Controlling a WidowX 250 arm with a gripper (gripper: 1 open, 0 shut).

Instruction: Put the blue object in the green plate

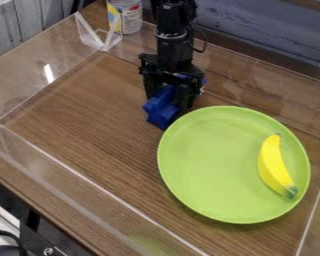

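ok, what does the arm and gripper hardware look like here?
All black. The arm is a boxy vertical column with a ribbed cylindrical section lower down. The gripper is a wider black block with two short, dark fingers. A black cable loops out on the right side; no markings discernible at this resolution.

Royal-blue object, lime-green plate, yellow banana, seemingly black gripper.
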